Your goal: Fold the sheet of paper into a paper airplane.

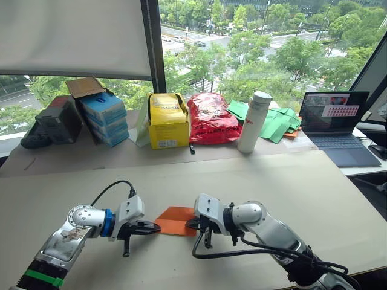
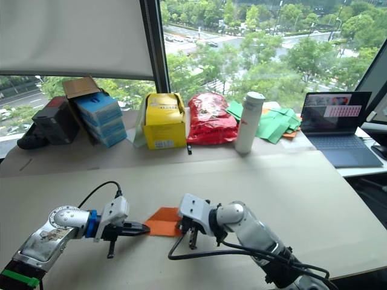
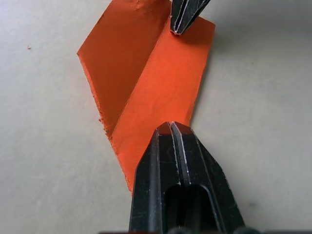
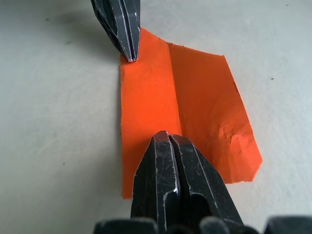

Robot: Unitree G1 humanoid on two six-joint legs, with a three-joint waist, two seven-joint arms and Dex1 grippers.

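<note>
The sheet of paper (image 1: pixel 175 220) is bright orange and lies flat on the beige table near its front edge, folded into a slanted four-sided shape with one long crease (image 4: pixel 174 92). My left gripper (image 1: pixel 156 228) is shut, its tip resting at the paper's left end. My right gripper (image 1: pixel 190 223) is shut too, its tip at the paper's right end. In the left wrist view my own shut fingertips (image 3: pixel 171 127) touch the near edge of the paper (image 3: pixel 156 87), and the right gripper's tip (image 3: pixel 177 29) meets the far edge. Nothing here has a pointed airplane shape.
Along the window sill at the back stand blue boxes (image 1: pixel 104 118), a yellow box (image 1: pixel 168 124), a red plastic bag (image 1: pixel 211 118), a white bottle (image 1: pixel 254 121) and green paper pieces (image 1: pixel 279 125). An open laptop (image 1: pixel 338 130) sits at the right. Bare table (image 1: pixel 290 193) surrounds the paper.
</note>
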